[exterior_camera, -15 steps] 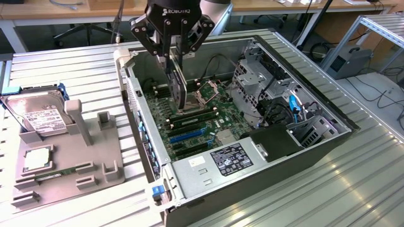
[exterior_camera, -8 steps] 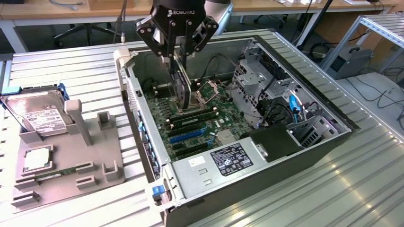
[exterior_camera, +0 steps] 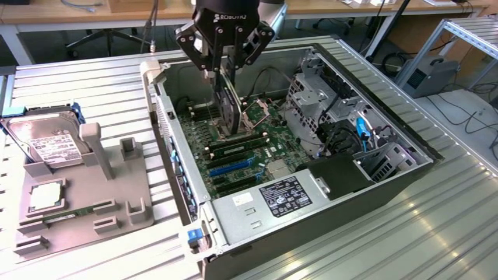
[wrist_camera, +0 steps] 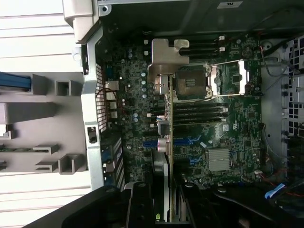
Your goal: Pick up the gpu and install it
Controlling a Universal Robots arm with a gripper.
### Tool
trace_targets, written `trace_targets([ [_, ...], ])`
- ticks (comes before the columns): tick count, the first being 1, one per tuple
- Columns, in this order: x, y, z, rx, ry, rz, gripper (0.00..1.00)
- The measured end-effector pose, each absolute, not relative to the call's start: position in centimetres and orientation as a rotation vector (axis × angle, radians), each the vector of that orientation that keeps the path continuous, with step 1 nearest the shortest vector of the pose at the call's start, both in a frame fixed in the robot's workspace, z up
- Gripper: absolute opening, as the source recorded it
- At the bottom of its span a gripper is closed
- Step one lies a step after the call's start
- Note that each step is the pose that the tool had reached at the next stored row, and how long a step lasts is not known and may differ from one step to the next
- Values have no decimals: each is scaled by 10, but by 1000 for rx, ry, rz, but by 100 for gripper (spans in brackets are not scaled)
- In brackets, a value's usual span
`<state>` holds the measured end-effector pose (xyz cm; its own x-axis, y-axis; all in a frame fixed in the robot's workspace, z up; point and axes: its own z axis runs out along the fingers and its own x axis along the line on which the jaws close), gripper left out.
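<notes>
Holding gpu [exterior_camera: 228, 111] upright, my gripper [exterior_camera: 224, 69] fingers clamped narrow on its top edge, over motherboard [exterior_camera: 269, 140], lower edge down to meet slot.

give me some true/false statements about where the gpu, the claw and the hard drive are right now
1. The claw grips the gpu on edge above the motherboard. True.
2. The gpu lies flat on the grey tray. False: it is in the claw, inside the open computer case.
3. The hard drive stands in the grey tray, outside the case, at the exterior view's left. True.
4. A side panel covers the case. False: the case is open and the motherboard is in plain sight.
</notes>
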<state>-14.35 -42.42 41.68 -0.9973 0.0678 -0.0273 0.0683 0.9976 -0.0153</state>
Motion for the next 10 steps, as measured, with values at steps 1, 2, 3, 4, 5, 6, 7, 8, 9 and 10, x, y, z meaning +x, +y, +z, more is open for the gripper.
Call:
trace_targets([
  [1, -143, -424, 417, 106, 3113, -26, 27],
  [2, -141, -424, 416, 106, 3113, -26, 27],
  [3, -140, -424, 416, 106, 3113, -27, 27],
  [4, -139, -424, 416, 106, 3113, -27, 27],
  [5, -138, -424, 415, 106, 3113, -28, 27],
  [6, -137, -424, 415, 106, 3113, -28, 27],
  [7, -136, -424, 415, 106, 3113, -29, 27],
  [8, -135, -424, 414, 106, 3113, -29, 27],
  [9, -134, -424, 414, 106, 3113, -30, 27],
  [10, -134, -424, 414, 106, 3113, -31, 27],
])
